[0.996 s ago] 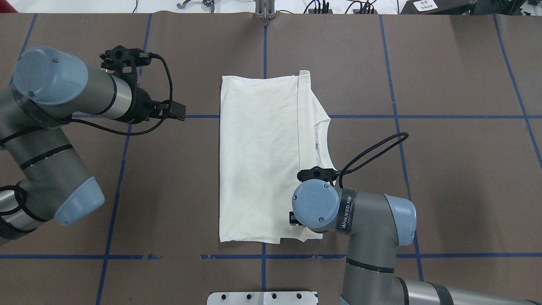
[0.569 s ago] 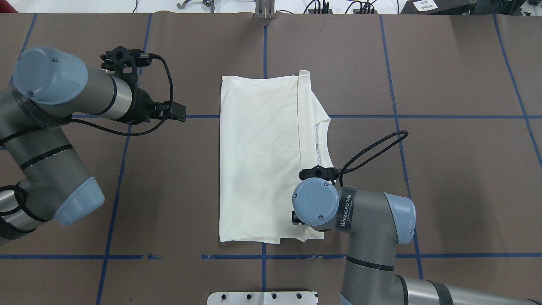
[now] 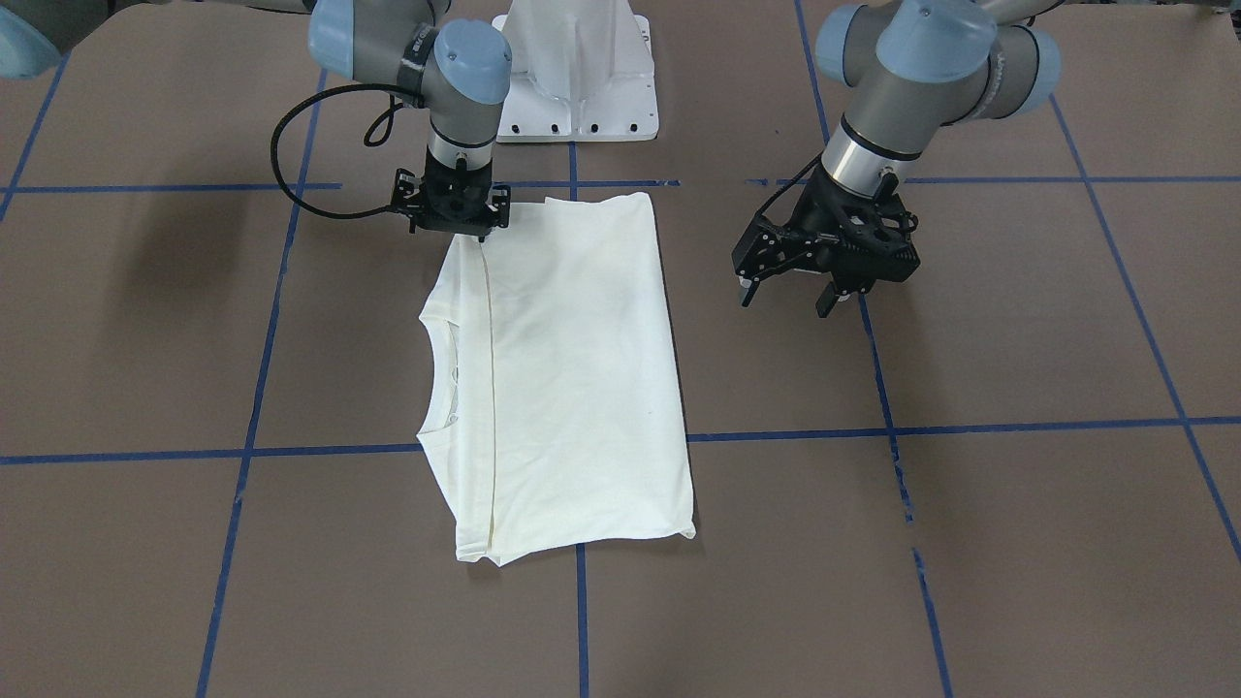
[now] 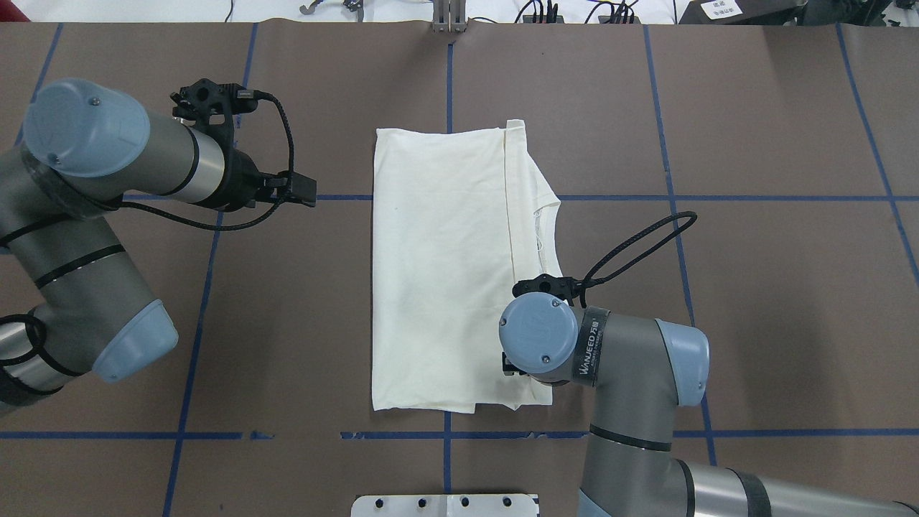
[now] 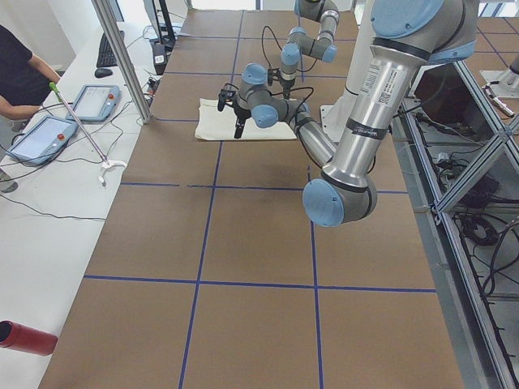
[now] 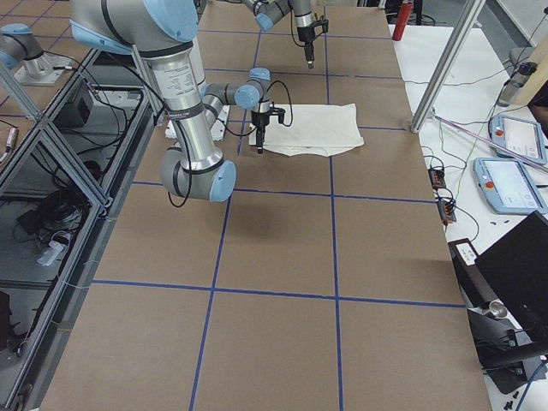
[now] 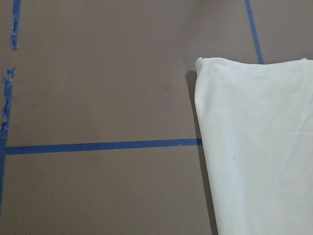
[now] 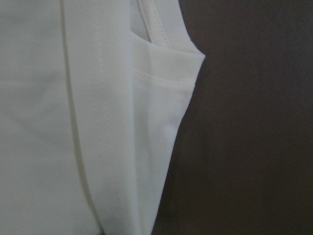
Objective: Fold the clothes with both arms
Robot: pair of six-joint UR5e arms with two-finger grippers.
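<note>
The cream-white shirt point(image 4: 438, 266) lies folded lengthwise in the middle of the brown table point(image 4: 754, 323), plain side up, its collar point(image 4: 543, 230) peeking out on the right edge. It also shows in the front view point(image 3: 572, 368). My right gripper point(image 3: 454, 225) points straight down on the shirt's shoulder corner nearest the robot; its fingers are hidden under the wrist, so I cannot tell whether they grip. The right wrist view shows only close cloth point(image 8: 73, 122) and table. My left gripper point(image 3: 783, 305) hangs open above bare table, apart from the shirt's hem corner point(image 7: 205, 63).
The white pedestal base point(image 3: 577, 87) stands at the robot's side of the table. Blue tape lines point(image 4: 718, 197) cross the brown surface. A side bench with tablets point(image 5: 45, 134), a person's arm point(image 5: 20, 81) and a metal post point(image 5: 122, 57) lies beyond the far edge.
My right wrist has shifted slightly to the right over the shirt's near corner, and its cable loop moved with it. The left arm has stayed still.
</note>
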